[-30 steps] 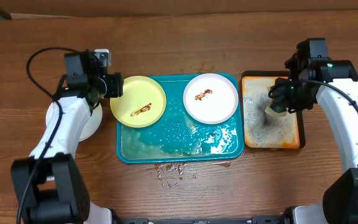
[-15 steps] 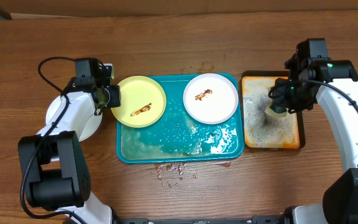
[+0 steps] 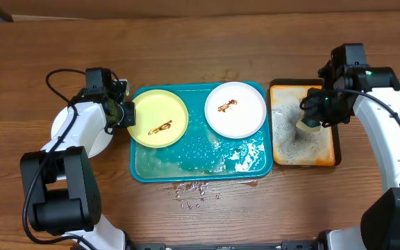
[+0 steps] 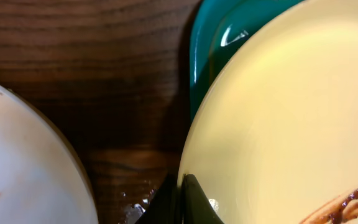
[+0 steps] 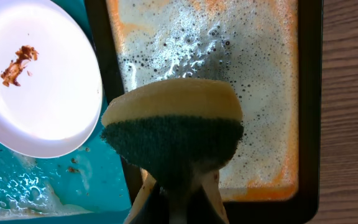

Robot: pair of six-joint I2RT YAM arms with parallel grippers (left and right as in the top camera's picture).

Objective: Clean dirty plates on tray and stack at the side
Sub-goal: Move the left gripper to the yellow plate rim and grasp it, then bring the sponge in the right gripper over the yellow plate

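A pale yellow-green plate (image 3: 158, 119) with a brown smear lies at the left end of the teal tray (image 3: 139, 163), overhanging its rim. My left gripper (image 3: 128, 115) is shut on that plate's left edge; in the left wrist view the dark fingers (image 4: 188, 202) pinch the yellow plate (image 4: 278, 106) beside the tray corner (image 4: 210, 56). A smeared white plate (image 3: 235, 109) sits at the tray's back right. Another white plate (image 3: 82, 132) rests on the table under my left arm. My right gripper (image 3: 310, 118) is shut on a yellow-and-green sponge (image 5: 173, 130) above the orange tray.
The orange tray (image 3: 325, 156) with grey foam stands right of the teal tray. Soapy water pools on the teal tray's front half. Crumbs and drops (image 3: 193, 191) lie on the wooden table before the tray. The white side plate (image 4: 23, 162) is close to my left fingers.
My left gripper moved in and shut on the yellow plate's edge. The plate shifted slightly toward the front and right. The right arm with the sponge stayed still.
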